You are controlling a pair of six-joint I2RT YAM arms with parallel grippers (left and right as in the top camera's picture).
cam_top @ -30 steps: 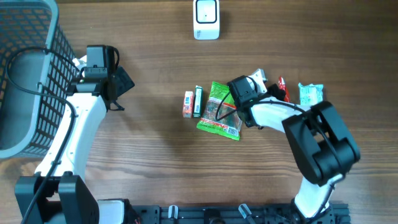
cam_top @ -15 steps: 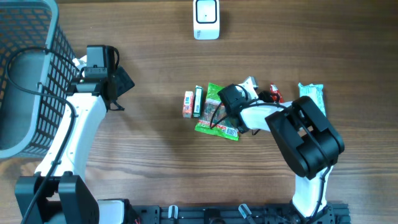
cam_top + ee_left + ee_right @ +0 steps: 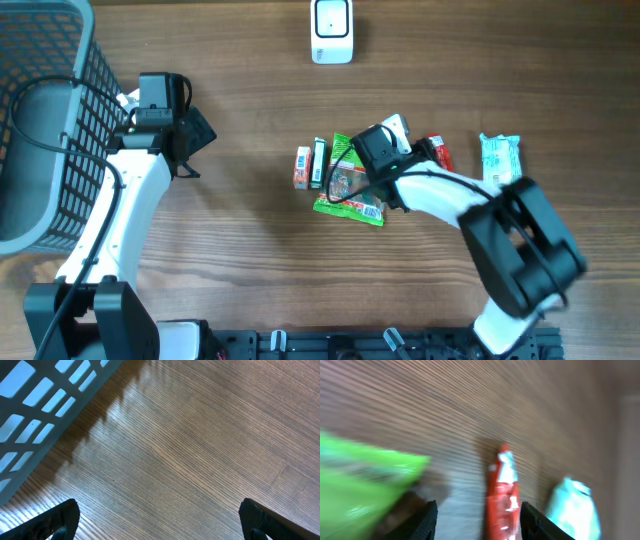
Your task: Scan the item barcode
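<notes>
Five packaged goods lie in a loose row across the middle of the brown wood-grain bench [image 3: 240,260]. There are two small upright boxes side by side, one orange and white [image 3: 302,167] and one dark green [image 3: 318,163]. There is one flat green plastic snack bag [image 3: 347,190], one slim red foil packet [image 3: 440,153], and one pale green and white wrapped packet [image 3: 499,157] at the far right. One white, rounded barcode scanner [image 3: 331,30] stands alone at the far edge, well apart from the goods. One grey slotted plastic basket [image 3: 60,90] fills the left corner.

The green snack bag lies flat just right of the two boxes, tilted a little. Printed food pictures show on its face, and a white barcode label sits at its lower right corner. Its upper right part is hidden under the right arm.

The right tool [image 3: 479,521] hangs over that covered part of the bag. Its fingers [image 3: 427,519] stand partly apart with nothing gripped between them. Its own camera view is blurred; it shows the bag as a green smear to the left, with the red packet and the pale packet lying on the wood beyond.

The left tool [image 3: 157,522] is spread wide and empty, with one black fingertip in each lower corner of its view. It is above bare wood near the basket's wall.
</notes>
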